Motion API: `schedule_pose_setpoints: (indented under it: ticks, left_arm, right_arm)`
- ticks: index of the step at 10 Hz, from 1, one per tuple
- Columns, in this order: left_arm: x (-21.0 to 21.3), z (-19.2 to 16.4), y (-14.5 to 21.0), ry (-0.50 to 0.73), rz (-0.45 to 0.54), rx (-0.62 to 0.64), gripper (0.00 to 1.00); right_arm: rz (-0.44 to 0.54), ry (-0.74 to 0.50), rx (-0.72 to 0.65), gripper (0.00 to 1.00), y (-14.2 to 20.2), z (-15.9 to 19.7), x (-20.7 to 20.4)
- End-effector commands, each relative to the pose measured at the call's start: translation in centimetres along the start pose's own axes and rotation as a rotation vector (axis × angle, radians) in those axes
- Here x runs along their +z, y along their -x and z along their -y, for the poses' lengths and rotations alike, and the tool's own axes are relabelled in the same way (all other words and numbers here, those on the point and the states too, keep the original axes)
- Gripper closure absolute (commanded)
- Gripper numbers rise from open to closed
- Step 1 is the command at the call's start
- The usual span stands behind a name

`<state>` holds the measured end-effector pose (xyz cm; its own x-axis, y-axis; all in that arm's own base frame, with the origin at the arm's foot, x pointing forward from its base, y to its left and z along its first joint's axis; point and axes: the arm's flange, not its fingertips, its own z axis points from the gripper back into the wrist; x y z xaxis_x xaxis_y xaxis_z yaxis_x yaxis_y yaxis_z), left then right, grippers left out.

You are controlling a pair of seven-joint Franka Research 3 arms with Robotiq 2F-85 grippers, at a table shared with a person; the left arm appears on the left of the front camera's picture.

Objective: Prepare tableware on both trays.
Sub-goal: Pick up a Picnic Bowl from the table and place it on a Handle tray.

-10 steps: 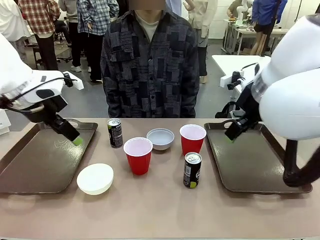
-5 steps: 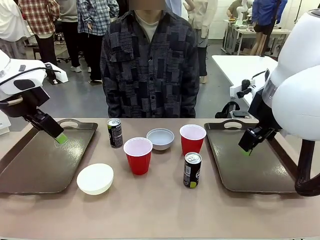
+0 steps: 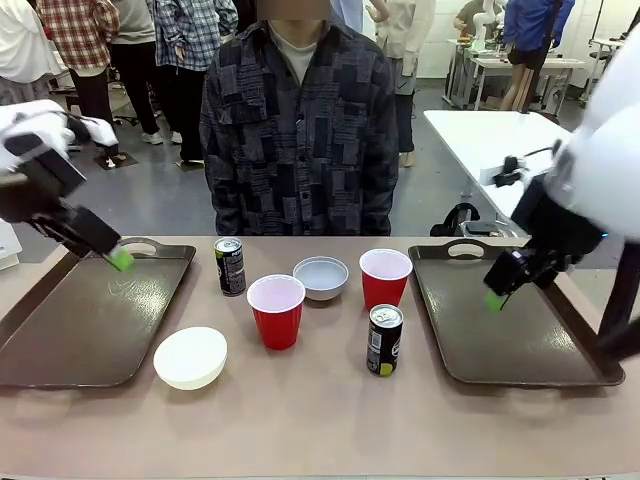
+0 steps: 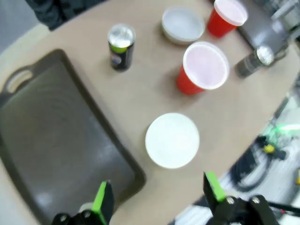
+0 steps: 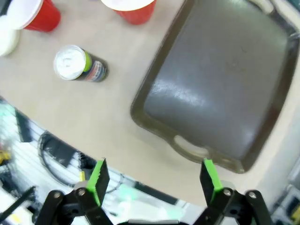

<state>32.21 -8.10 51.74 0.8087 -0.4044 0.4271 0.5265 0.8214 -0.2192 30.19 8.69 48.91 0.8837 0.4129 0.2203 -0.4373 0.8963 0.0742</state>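
The left tool (image 3: 119, 260), fingers apart, hangs over the left tray (image 3: 90, 320) at its near end; the right tool (image 3: 494, 298), likewise apart, hangs over the right tray (image 3: 500, 340). On the table (image 3: 320, 420) between the trays stand the red cups (image 3: 277, 315) (image 3: 385, 280), black cans (image 3: 231, 268) (image 3: 384, 342), white bowl (image 3: 190, 357) and grey-blue bowl (image 3: 321, 279).

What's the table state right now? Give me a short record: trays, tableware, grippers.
left tray: no tableware on it
right tray: no tableware on it
red cups: two, upright on the table between the trays
cans: two, upright; one by the left tray's far corner, one nearer the right tray
white bowl: on the table beside the left tray's near corner
grey-blue bowl: between the cups
left gripper: open, empty, over the left tray's near end
right gripper: open, empty, over the right tray
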Motion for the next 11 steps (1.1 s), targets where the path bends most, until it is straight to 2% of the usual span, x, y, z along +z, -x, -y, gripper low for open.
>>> schedule_pose_setpoints:
  ticks: [1,4,5,7,11]
  left_arm:
    - [2.8,-3.9,0.6,0.268,0.084,0.175,0.00]
    - [6.5,-8.5,2.9,0.361,0.152,0.328,0.00]
    - [7.2,-9.7,4.0,0.359,0.173,0.370,0.00]
    - [7.3,-12.3,6.4,0.349,0.198,0.458,0.00]
    - [7.3,-15.9,9.1,0.364,0.272,0.554,0.00]
  right_arm:
    - [0.016,-0.264,-0.151,0.00,1.3,5.6,2.1]
    - [0.189,-0.665,-0.286,0.00,5.8,12.9,5.9]
    - [0.245,-0.751,-0.313,0.00,7.1,14.7,6.9]
    - [0.305,-0.831,-0.361,0.00,9.1,17.6,7.8]
    - [0.261,-0.853,-0.425,0.00,9.9,20.0,6.0]
